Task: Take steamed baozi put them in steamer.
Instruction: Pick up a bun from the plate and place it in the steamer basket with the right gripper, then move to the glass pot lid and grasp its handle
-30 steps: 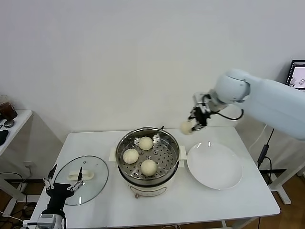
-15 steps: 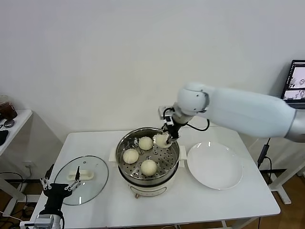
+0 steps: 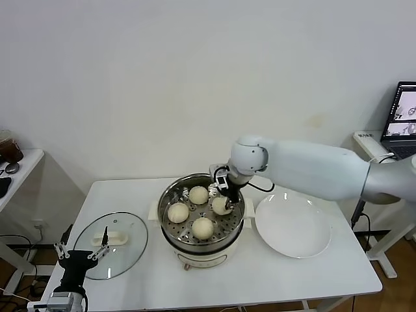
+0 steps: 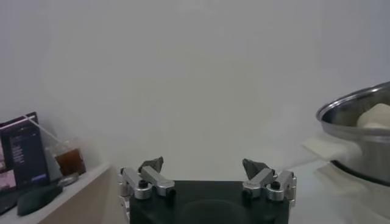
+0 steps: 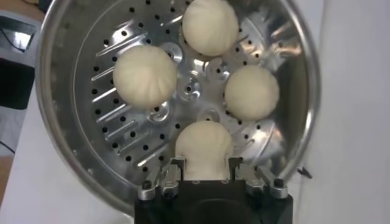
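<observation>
The steel steamer (image 3: 166, 199) stands mid-table on its white base. Three cream-white baozi (image 3: 199, 194) (image 3: 178, 212) (image 3: 203, 227) lie on its perforated tray. My right gripper (image 3: 223, 199) reaches into the pot from the far right side, shut on the fourth baozi (image 3: 221, 206), low over the tray. In the right wrist view my gripper (image 5: 205, 163) clasps that baozi (image 5: 204, 145) by its sides, with the other three (image 5: 210, 25) (image 5: 145, 75) (image 5: 251, 91) beyond it. My left gripper (image 3: 81, 253) is open and empty at the table's front left corner; the left wrist view (image 4: 207, 170) shows it too.
A white plate (image 3: 292, 226) lies bare to the right of the steamer. A glass lid (image 3: 127, 250) with a white handle lies on the left, close to my left gripper. A side table stands far left, a laptop (image 3: 406, 110) far right.
My right arm swung left from above the plate with the baozi and lowered it into the steamer, down to the tray. The left arm stayed put.
</observation>
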`<state>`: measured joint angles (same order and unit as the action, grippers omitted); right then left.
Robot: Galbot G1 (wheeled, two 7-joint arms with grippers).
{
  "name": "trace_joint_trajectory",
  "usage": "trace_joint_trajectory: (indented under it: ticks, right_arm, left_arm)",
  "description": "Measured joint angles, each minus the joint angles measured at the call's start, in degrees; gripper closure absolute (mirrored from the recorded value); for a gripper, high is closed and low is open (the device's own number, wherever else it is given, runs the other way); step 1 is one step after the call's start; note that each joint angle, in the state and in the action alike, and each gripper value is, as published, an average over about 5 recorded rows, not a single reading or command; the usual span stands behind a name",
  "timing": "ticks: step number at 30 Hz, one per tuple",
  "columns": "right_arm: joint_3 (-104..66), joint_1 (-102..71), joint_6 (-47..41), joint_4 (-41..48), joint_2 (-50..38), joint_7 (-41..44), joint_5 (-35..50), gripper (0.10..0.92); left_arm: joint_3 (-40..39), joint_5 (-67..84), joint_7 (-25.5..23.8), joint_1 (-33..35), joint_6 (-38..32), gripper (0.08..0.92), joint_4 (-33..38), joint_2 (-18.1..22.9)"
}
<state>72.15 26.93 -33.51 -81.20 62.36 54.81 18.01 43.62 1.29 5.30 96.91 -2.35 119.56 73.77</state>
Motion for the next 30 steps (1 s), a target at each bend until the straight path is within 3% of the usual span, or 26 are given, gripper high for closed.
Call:
trace_joint_trajectory:
  ticks: [12, 20, 30]
  right_arm:
    - [-2.17, -0.35, -0.12, -1.43, -1.54, -0.81, -1.19, 0.218]
    - [-7.49, -1.84, 0.0, -6.8, -6.76, -5.84, 1.08, 0.203]
    - [-25.86, -19.83, 6.36, -15.26, -17.24, -25.16, 1.6, 0.203]
  left_arm:
    - [-0.1, -0.04, 0.01, -0.06, -0.11, 0.177, 0.21, -0.06]
    - [-0.39, 0.06, -0.12, -0.66, -0.12, 0.177, 0.22, -0.05]
    - [-0.25, 0.49, 0.04, -1.19, -2.02, 0.177, -0.8, 0.62]
